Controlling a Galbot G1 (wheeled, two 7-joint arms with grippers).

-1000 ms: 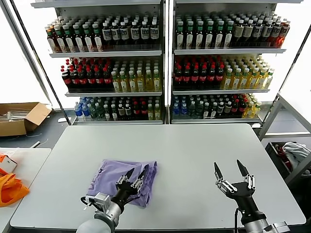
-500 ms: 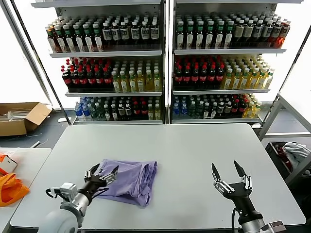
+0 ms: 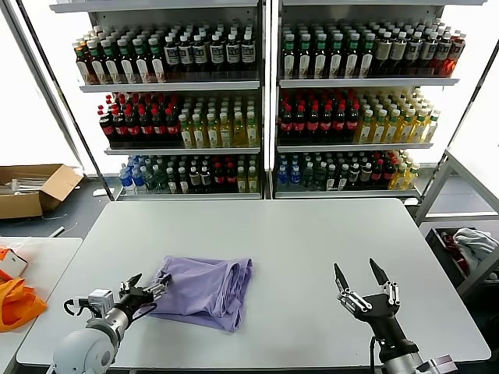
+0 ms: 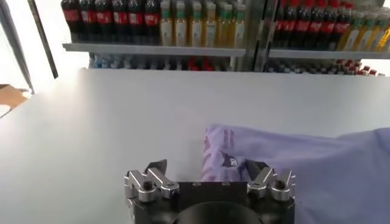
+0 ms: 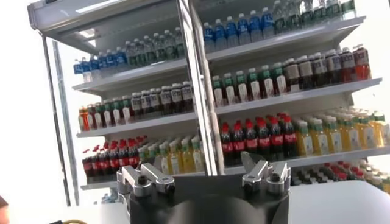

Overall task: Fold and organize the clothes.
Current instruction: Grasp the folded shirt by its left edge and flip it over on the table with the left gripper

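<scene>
The left gripper (image 3: pixel 145 289) lies low over the table's (image 3: pixel 296 234) near left part, fingers spread wide and holding nothing, its tips just at the left edge of the shirt (image 3: pixel 204 288); whether a tip touches the cloth cannot be told. Its arm reaches in from the near left corner, nearly level with the tabletop and angled toward the shirt. In the left wrist view that gripper (image 4: pixel 210 170) shows both fingers apart, with the shirt (image 4: pixel 317 164) ahead of it and to one side, a strip of dark print and a small cartoon figure showing along the cloth's near fold. The shirt is a lavender bundle, loosely folded and rumpled, lying left of the table's middle toward the near edge. The right gripper (image 3: pixel 362 279) stands over the near right part of the table, well apart from the shirt, fingers pointing up and away from the robot and splayed wide, empty; its arm rises from below the near edge. The right wrist view has this gripper (image 5: pixel 207 170) facing the shelves (image 5: pixel 256 91). Behind the table stand two shelves (image 3: pixel 265 101) packed with bottles (image 3: pixel 327 117). A cardboard box (image 3: pixel 35 189) sits on the floor at far left, orange cloth (image 3: pixel 15 300) lies on a side table at left, and a pale grey-white cloth in a dark crate is at right.
</scene>
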